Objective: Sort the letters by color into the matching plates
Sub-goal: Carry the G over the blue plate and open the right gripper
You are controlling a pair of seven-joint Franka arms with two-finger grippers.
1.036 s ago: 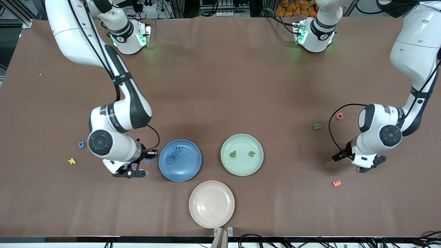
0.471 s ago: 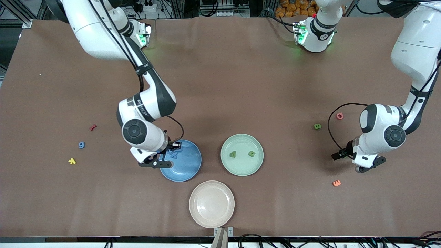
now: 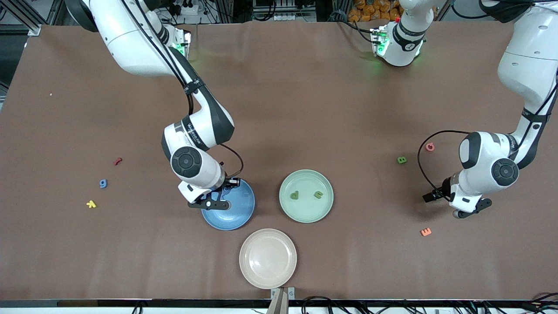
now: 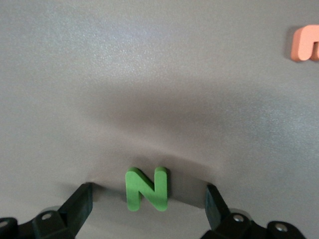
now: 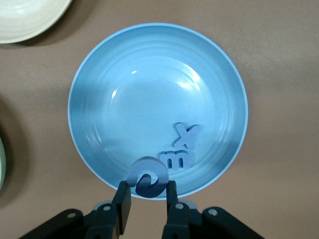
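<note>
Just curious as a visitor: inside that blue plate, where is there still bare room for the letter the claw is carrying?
The round blue plastic plate is bare across its middle and most of its floor. The only crowded spot is by the rim under the right claw, where two blue foam letters lie touching, beside the held blue letter.

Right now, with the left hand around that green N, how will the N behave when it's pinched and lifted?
The green N looks like thick foam, so probably light and slightly squashy. It lies flat, so unlikely to roll. The open left hand straddles it; a pinch could slide it on the table.
</note>
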